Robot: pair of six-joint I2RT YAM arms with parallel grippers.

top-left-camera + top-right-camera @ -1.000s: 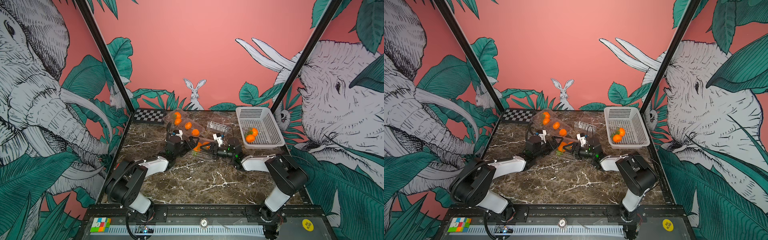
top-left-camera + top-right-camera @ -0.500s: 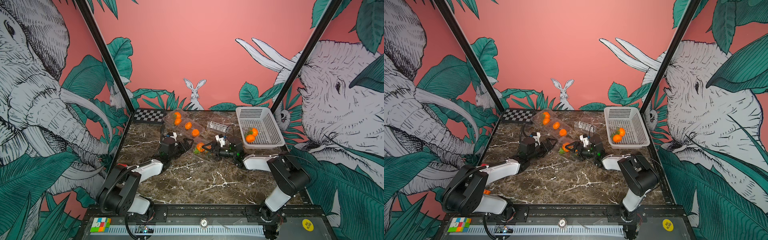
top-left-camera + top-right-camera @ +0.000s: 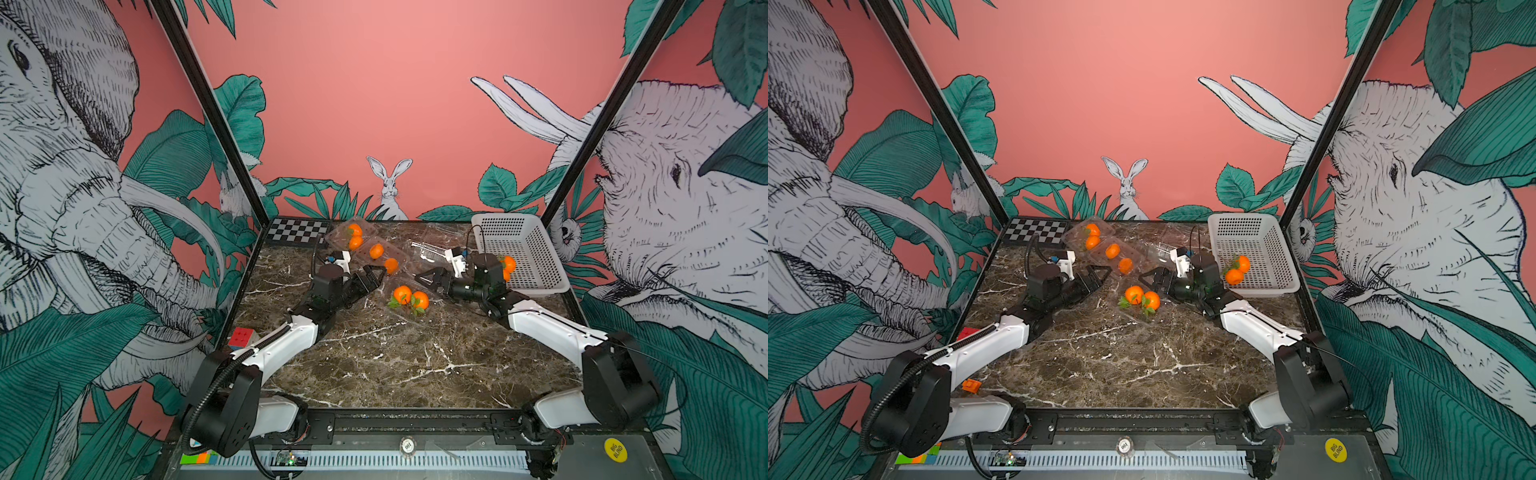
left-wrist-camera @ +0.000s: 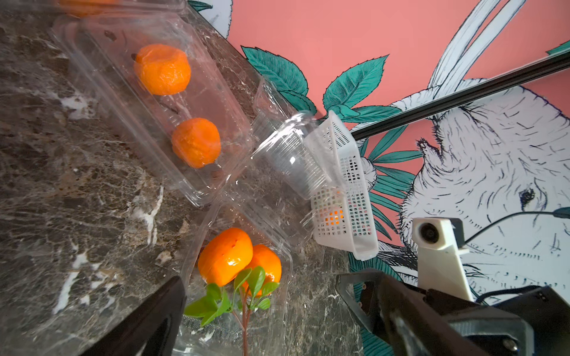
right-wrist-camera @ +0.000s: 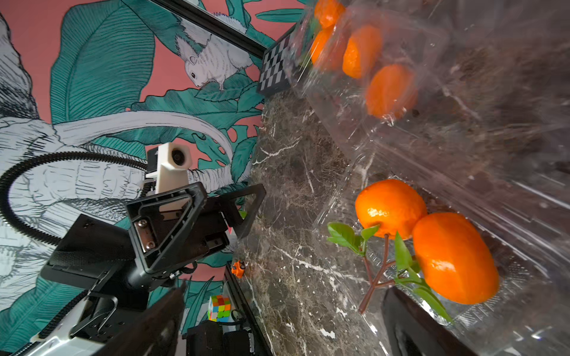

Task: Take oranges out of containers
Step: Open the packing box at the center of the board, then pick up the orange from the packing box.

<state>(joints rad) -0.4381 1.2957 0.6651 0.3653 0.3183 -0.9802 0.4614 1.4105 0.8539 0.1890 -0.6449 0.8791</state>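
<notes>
Two leafy oranges lie in a clear container at mid-table, its lid folded back. My left gripper stands open just left of it, holding nothing. On the container's right, my right gripper is open too, one finger close to the leafy stem. Behind are two more containers: the far one with two oranges, the nearer one with two oranges. An empty container lies near the basket.
A white perforated basket at the back right holds two oranges. A checkerboard lies at the back left. A Rubik's cube sits at the left edge, a small orange block further forward.
A second ago both grippers were closed in on the middle container. They now stand apart on either side, the right jaws wider, and the two oranges show plainly.
</notes>
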